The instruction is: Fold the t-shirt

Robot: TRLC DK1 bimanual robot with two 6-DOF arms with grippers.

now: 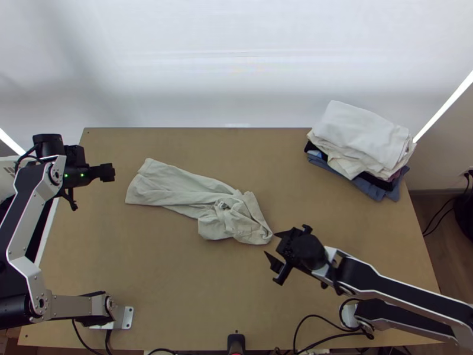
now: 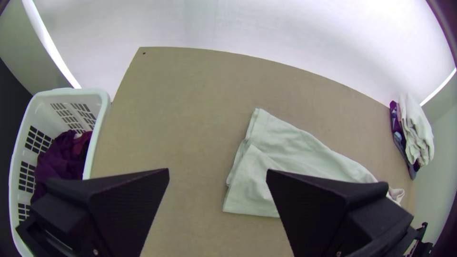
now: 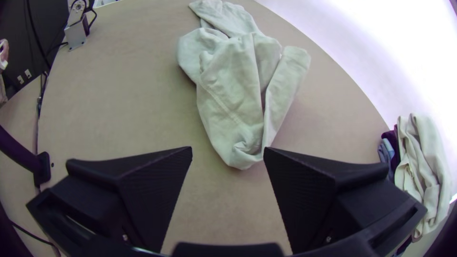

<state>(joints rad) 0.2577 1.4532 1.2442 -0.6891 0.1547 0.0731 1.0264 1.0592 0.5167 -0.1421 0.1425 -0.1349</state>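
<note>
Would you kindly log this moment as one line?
T-shirt: bunched at one end, on table | left gripper: open, empty | right gripper: open, empty, near bunched end | folding: unfinished

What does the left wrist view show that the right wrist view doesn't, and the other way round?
Left wrist view: purple clothes inside the basket, and the open left gripper.

Right wrist view: the left arm's base bracket and wall sockets.

Both: shirt, clothes stack, table, right gripper.
</note>
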